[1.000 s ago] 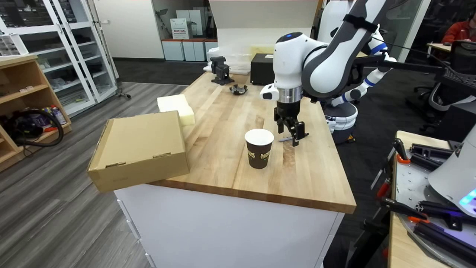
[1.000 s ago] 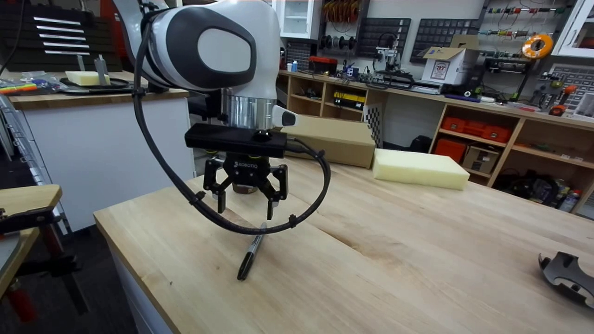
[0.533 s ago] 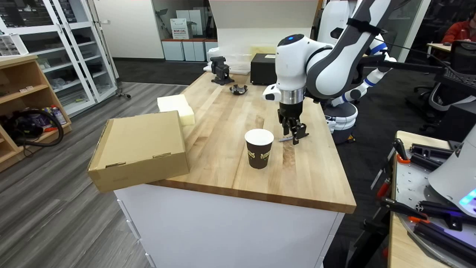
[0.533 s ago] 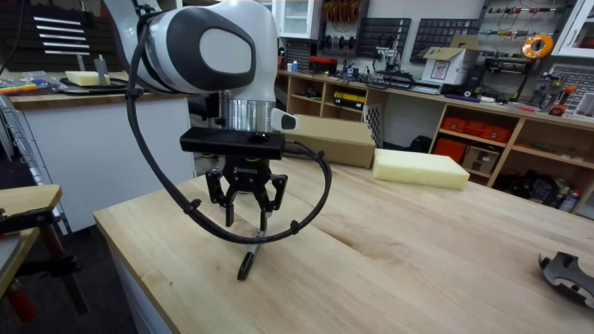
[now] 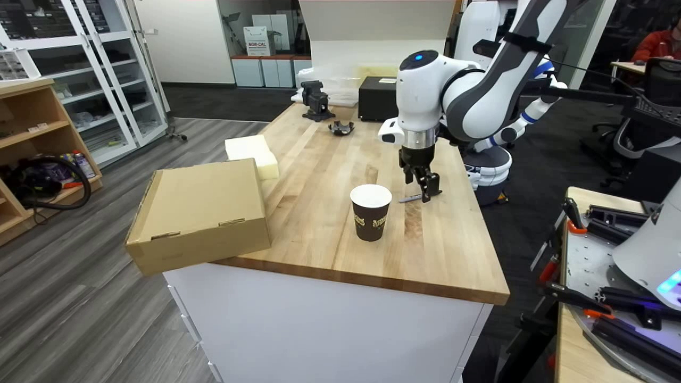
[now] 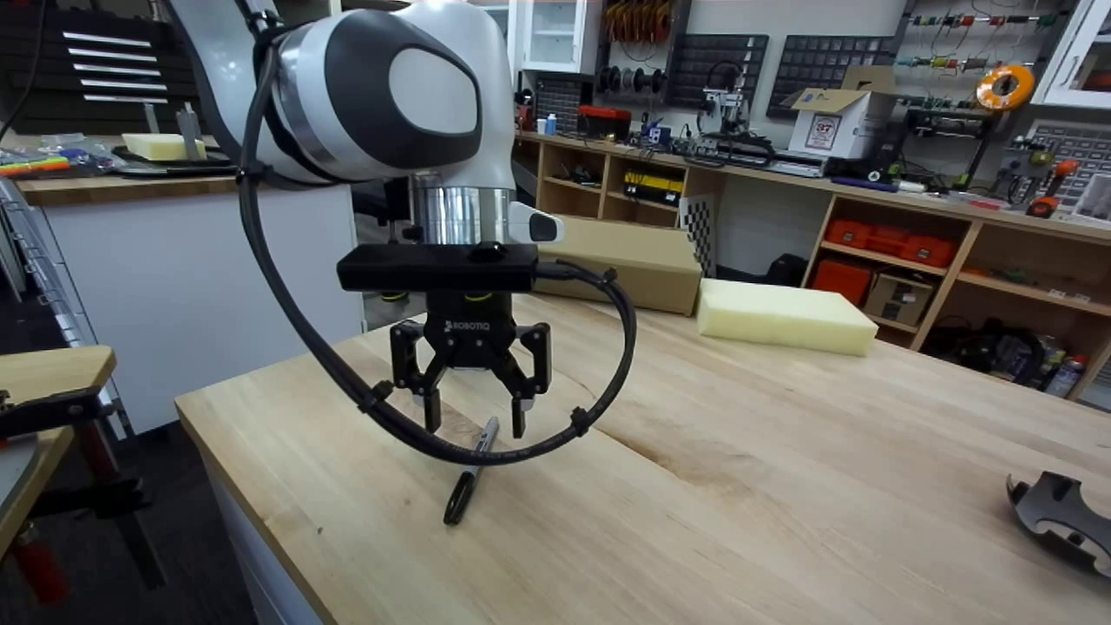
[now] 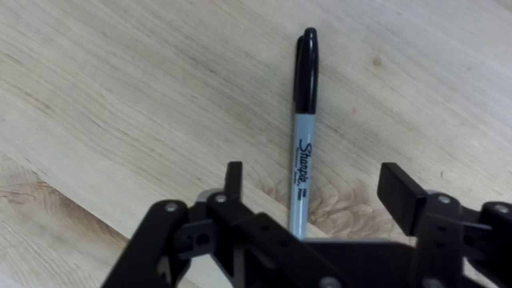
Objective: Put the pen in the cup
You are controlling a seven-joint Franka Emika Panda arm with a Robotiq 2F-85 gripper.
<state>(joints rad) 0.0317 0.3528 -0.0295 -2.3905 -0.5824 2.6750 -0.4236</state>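
The pen (image 7: 303, 160) is a grey marker with a black cap, flat on the wooden table. It shows in both exterior views (image 5: 409, 199) (image 6: 462, 496). My gripper (image 7: 311, 174) is open just above the table, pointing down. In the wrist view the pen's grey barrel runs between the fingers, nearer the left one and apart from both. In an exterior view the gripper (image 6: 476, 424) stands over the barrel end; the cap lies toward the camera. The cup (image 5: 371, 223), white above and dark brown below, stands upright near the gripper; in that same view it is hidden behind the gripper.
A cardboard box (image 5: 199, 213) overhangs the table edge beside a pale foam block (image 5: 252, 154). A black curved part (image 5: 341, 127), a black vise (image 5: 316, 101) and a black box (image 5: 375, 99) are farther along the table. A cable (image 6: 608, 373) loops around the gripper.
My gripper has shifted over the pen, away from the cup. The fingers drew partly together half a second ago and are wider apart now. The pen and cup have not moved.
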